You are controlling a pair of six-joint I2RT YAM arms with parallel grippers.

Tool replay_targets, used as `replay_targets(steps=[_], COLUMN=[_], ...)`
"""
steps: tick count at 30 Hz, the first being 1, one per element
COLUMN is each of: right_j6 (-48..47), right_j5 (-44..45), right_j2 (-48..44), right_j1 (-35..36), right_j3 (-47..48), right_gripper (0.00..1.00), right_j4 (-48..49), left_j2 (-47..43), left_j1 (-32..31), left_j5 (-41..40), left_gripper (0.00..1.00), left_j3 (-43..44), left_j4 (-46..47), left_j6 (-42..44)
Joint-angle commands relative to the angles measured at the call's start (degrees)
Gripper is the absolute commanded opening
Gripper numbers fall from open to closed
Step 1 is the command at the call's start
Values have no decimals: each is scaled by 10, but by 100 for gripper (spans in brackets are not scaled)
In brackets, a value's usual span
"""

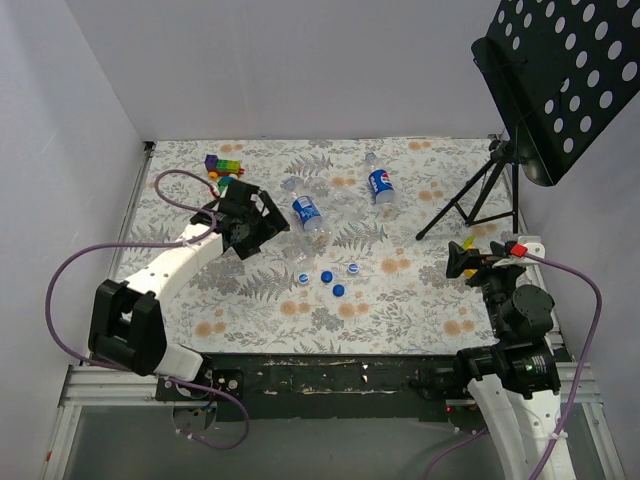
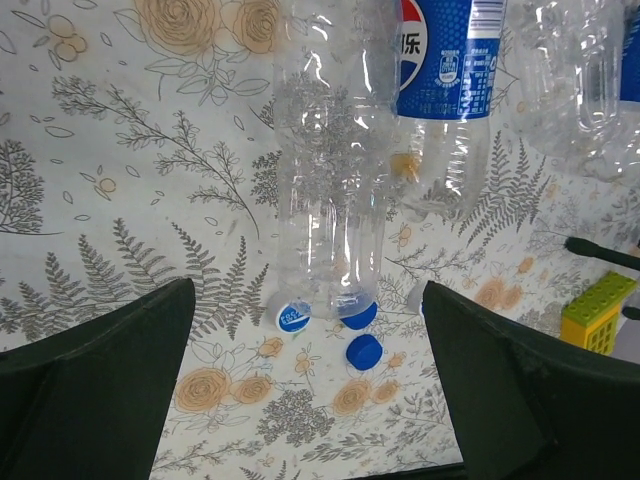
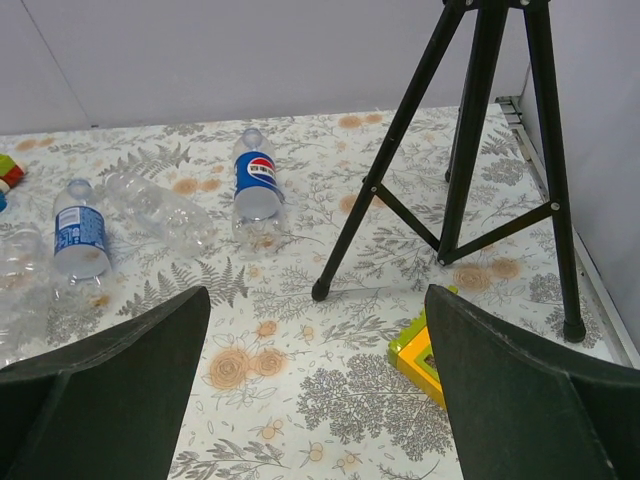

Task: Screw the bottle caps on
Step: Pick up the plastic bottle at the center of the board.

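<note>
My left gripper [image 1: 268,226] is open and empty, hovering just left of the lying bottles; in the left wrist view [image 2: 308,292] an unlabelled clear bottle [image 2: 330,160] lies between its fingers, below them. A Pepsi-labelled bottle [image 1: 308,213] [image 2: 445,60] lies beside it, another clear one [image 2: 590,70] further right. A second Pepsi bottle [image 1: 381,185] [image 3: 258,185] lies further back. Several blue caps [image 1: 339,291] lie loose mid-table: two blue-and-white ones [image 2: 293,317] and two blue ones [image 2: 358,315] [image 2: 364,351]. My right gripper [image 1: 462,262] [image 3: 317,292] is open and empty at the right.
A black music stand's tripod [image 1: 470,195] [image 3: 440,170] stands at the back right. A yellow-green toy block [image 3: 420,355] [image 2: 598,310] lies near its legs. Coloured toy blocks [image 1: 224,166] sit at the back left. White walls enclose the table.
</note>
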Motion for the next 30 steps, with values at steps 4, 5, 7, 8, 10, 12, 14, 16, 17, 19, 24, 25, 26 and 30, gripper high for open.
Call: replay_targets(steps=[4, 5, 7, 8, 10, 12, 14, 16, 17, 19, 24, 25, 26, 30], right_j6=[5, 3, -6, -13, -17, -18, -19, -19, -19, -19, -19, -20, -20, -22], right_j5=[10, 10, 9, 10, 23, 30, 31, 28, 27, 26, 27, 27, 27, 20], right_j2=[-25, -27, -32, -33, -43, -55, -61, -62, -62, -63, -67, -68, -69, -69], right_j1=[3, 3, 3, 3, 4, 4, 4, 4, 4, 4, 4, 5, 4, 5], right_j3=[6, 6, 8, 10, 10, 6, 5, 5, 5, 4, 4, 4, 4, 4], right_gripper=[96, 96, 96, 96, 96, 96, 96, 96, 96, 96, 96, 96, 96, 96], right_j4=[37, 38, 38, 38, 35, 35, 38, 38, 38, 39, 39, 39, 39, 39], left_j2=[75, 83, 104, 112, 129, 146, 161, 177, 184, 199, 219, 221, 220, 196], left_j1=[-60, -67, -78, -81, -82, -82, -83, -83, -83, -83, -83, -83, -83, -83], left_j5=[-83, -90, -103, -110, -116, -119, -120, -120, -118, -118, -118, -117, -119, -138], left_gripper=[98, 98, 98, 98, 98, 98, 98, 98, 98, 97, 88, 85, 81, 65], left_j3=[67, 72, 86, 89, 93, 93, 94, 96, 96, 97, 89, 86, 84, 56], left_j4=[-31, -31, -30, -31, -30, -26, -21, -20, -18, -15, -3, -2, -2, 9], left_j6=[-35, -37, -38, -38, -40, -40, -38, -37, -36, -33, -29, -29, -29, -17])
